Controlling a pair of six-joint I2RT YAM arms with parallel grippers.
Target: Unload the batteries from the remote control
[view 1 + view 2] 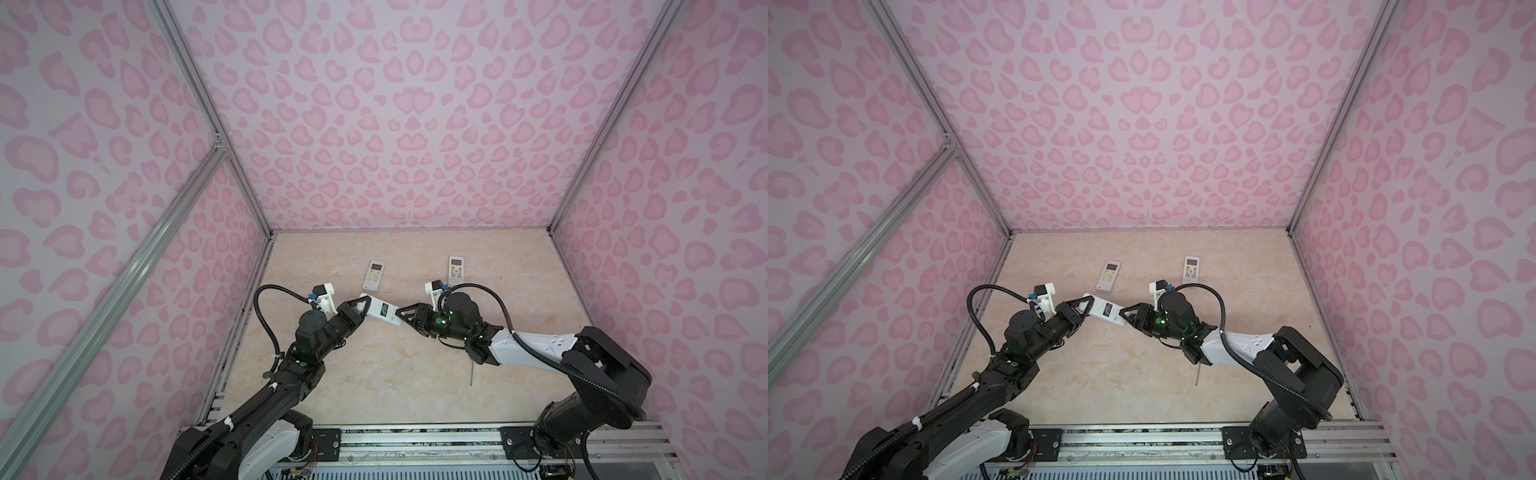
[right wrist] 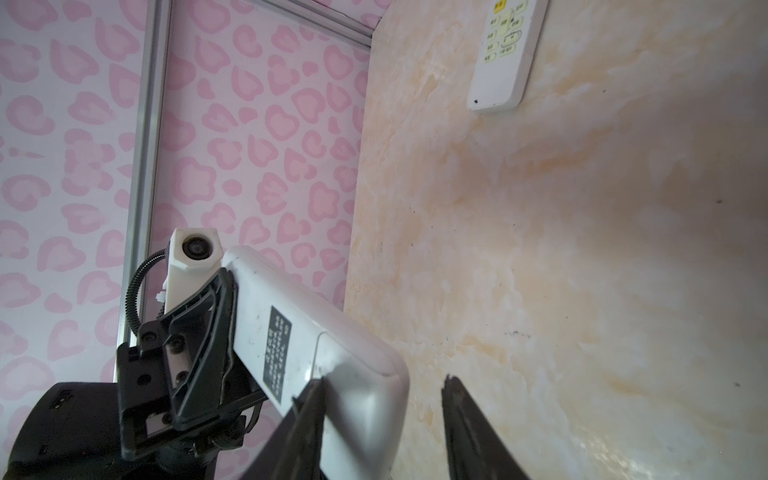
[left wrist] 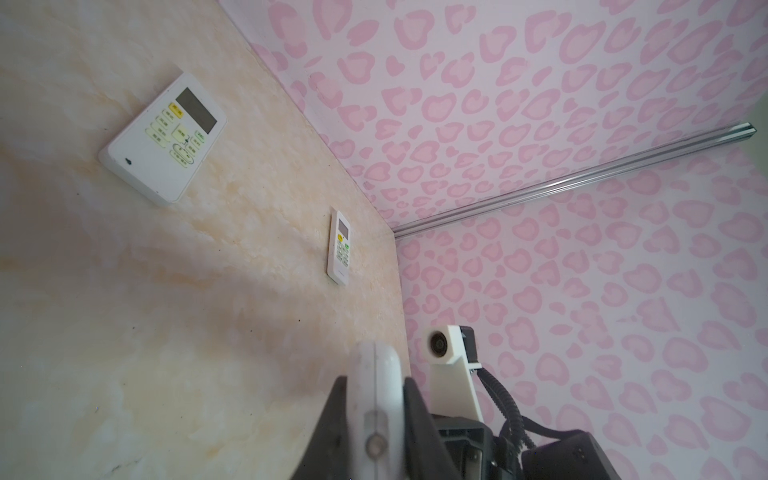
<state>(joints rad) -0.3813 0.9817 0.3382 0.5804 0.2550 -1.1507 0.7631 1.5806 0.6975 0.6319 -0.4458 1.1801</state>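
Observation:
A white remote control (image 1: 384,311) (image 1: 1106,309) hangs above the table, its back with a dark label (image 2: 279,353) turned up. My left gripper (image 1: 360,306) (image 3: 376,380) is shut on one end of it (image 3: 380,386). My right gripper (image 1: 401,313) (image 2: 383,379) is open around the opposite end. One of its fingers (image 2: 307,415) rests against the back cover (image 2: 357,374); a clear gap separates the remote from its second finger (image 2: 461,415). The cover looks closed. The batteries are hidden.
Two more white remotes lie face up near the back of the marble table, one (image 1: 372,275) (image 3: 164,137) to the left and one (image 1: 456,270) (image 3: 340,247) to the right. A thin dark rod (image 1: 471,374) lies below my right forearm. Pink patterned walls enclose three sides.

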